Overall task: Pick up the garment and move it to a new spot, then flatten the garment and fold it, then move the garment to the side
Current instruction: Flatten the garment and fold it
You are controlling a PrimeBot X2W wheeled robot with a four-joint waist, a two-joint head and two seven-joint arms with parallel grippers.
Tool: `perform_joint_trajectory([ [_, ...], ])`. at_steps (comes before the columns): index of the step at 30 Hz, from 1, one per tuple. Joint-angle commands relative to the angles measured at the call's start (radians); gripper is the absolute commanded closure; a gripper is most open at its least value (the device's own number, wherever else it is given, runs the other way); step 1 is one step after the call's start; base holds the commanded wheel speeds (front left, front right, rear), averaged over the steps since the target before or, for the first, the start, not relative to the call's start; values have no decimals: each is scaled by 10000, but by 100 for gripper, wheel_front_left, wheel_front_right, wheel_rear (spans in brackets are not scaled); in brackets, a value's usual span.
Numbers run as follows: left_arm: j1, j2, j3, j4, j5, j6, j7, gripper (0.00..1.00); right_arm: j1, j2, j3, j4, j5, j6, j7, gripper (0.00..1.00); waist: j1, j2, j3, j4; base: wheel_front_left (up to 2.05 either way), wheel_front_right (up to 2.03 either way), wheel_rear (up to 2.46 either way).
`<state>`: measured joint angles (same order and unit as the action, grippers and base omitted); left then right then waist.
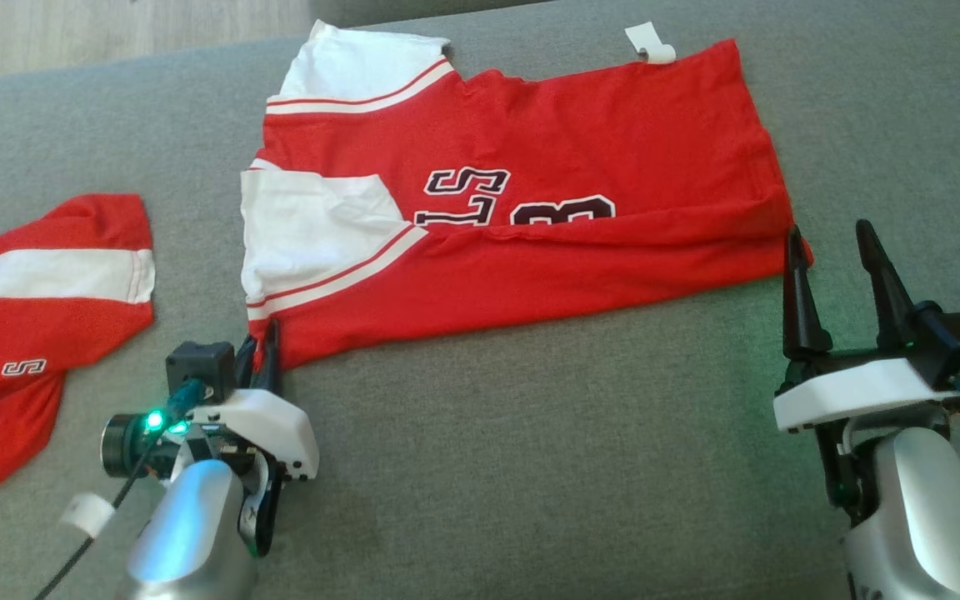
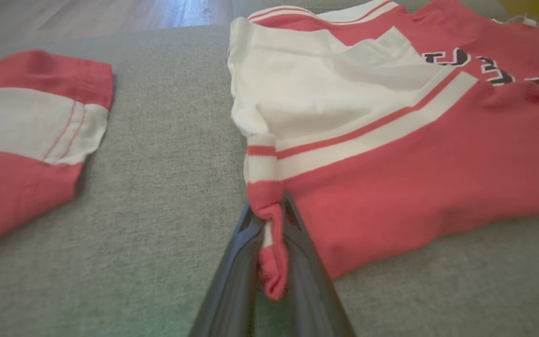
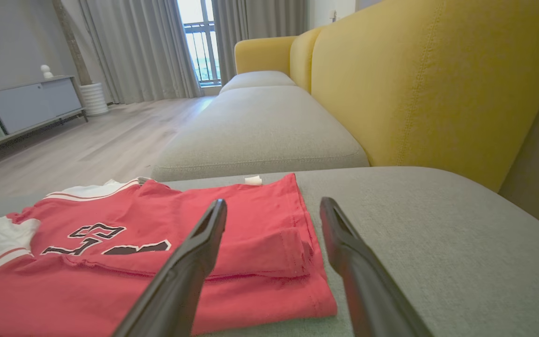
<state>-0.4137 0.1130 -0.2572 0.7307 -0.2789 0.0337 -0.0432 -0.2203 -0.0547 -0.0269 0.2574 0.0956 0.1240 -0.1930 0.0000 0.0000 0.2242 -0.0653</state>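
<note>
A red and white garment (image 1: 530,158) with dark lettering lies folded lengthwise on the grey sofa cushion (image 1: 530,458). My left gripper (image 1: 267,348) is at its near left corner. In the left wrist view the gripper (image 2: 267,213) is shut on a bunched bit of the garment's (image 2: 414,164) red and white hem, which sticks out between the fingers. My right gripper (image 1: 828,232) stands open at the near right corner, its left fingertip touching the cloth edge. The right wrist view shows its fingers (image 3: 204,252) spread over the folded corner of the garment (image 3: 110,281), with nothing between them.
A second red and white garment (image 1: 30,308) lies at the cushion's left edge, also seen in the left wrist view (image 2: 26,131). A white tag (image 1: 651,43) sticks out at the far hem. A yellow sofa backrest (image 3: 438,84) rises on the right; wooden floor (image 1: 72,33) lies beyond.
</note>
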Motion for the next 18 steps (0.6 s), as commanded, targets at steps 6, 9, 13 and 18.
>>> perform_joint_trajectory([
  [6,-192,276,218,-732,128,0,-1174,100,-587,41,-414,268,-511,67,795,0,0,0,-138,228,0,0,0],
  [9,-248,307,181,-1254,222,30,-1651,100,-865,42,-832,766,-741,67,1374,0,0,0,-130,351,0,0,0],
  [13,-232,262,87,-1822,169,-144,-1845,100,-1371,43,-1386,1659,-333,67,2058,0,0,0,-67,513,0,0,0],
  [18,-206,303,-22,-2281,185,-155,-1837,100,-2066,44,-1784,2849,-610,67,2736,0,0,0,135,637,0,0,0],
])
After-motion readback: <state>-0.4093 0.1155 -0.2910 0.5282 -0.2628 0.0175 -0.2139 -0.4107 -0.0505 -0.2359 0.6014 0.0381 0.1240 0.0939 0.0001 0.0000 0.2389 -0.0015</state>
